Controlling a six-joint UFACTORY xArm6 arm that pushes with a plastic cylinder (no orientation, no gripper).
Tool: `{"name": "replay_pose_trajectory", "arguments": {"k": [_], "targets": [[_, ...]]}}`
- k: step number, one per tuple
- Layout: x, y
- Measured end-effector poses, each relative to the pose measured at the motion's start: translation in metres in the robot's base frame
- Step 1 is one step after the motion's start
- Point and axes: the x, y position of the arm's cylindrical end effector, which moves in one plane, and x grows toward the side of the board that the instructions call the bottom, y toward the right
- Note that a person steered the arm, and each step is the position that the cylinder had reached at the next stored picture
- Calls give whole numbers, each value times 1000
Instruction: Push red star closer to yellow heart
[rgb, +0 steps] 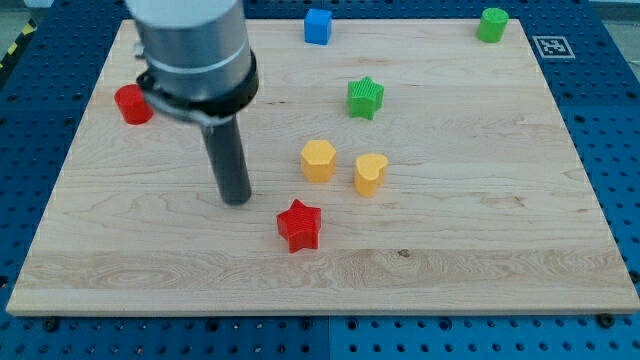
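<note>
The red star (299, 225) lies on the wooden board below the middle. The yellow heart (370, 173) stands up and to the right of it, a short gap away. My tip (235, 199) rests on the board to the left of the red star and slightly above it, apart from it. The rod rises from there to the grey arm body at the view's top left.
A yellow hexagon (318, 160) sits just left of the yellow heart. A green star (365, 97) lies above them. A blue cube (318, 26) and a green block (492, 24) stand at the top edge. A red cylinder (132, 104) is at the left.
</note>
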Motion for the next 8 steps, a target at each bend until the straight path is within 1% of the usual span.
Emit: {"name": "replay_pose_trajectory", "arguments": {"k": [1, 2, 3, 5, 6, 7, 8], "targets": [[44, -3], [48, 7], [35, 21], [45, 84], [42, 99], [36, 83], [21, 80]]}}
